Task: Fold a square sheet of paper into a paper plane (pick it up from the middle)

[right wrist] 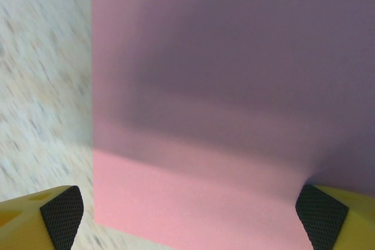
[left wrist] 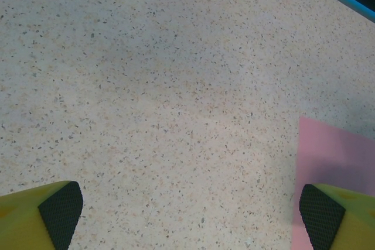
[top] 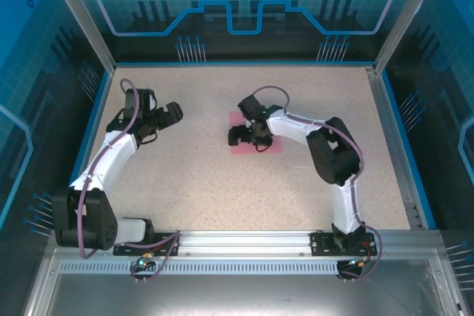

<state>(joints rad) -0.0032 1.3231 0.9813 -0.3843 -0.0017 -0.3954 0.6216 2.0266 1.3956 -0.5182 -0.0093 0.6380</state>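
Observation:
The square sheet of paper (top: 272, 146) is plain pink and lies flat and unfolded on the speckled table near its middle. My right gripper (top: 248, 136) hovers low over the sheet, open. In the right wrist view the sheet (right wrist: 222, 115) spans the gap between the yellow fingers (right wrist: 61, 215) of the right gripper (right wrist: 190, 218), and its shadow falls on the paper. My left gripper (top: 169, 115) is open over bare table to the left of the sheet. The left wrist view shows the left gripper (left wrist: 190, 221) open, with the sheet's edge (left wrist: 334, 156) by its right finger. The paper plane is out of view.
The speckled tabletop (top: 200, 175) is ringed by a blue rim (top: 244, 63) and dark, blue-patterned walls. An aluminium rail (top: 244, 240) carrying both arm bases runs along the near edge. The right arm's elbow (top: 337, 157) stands right of the sheet.

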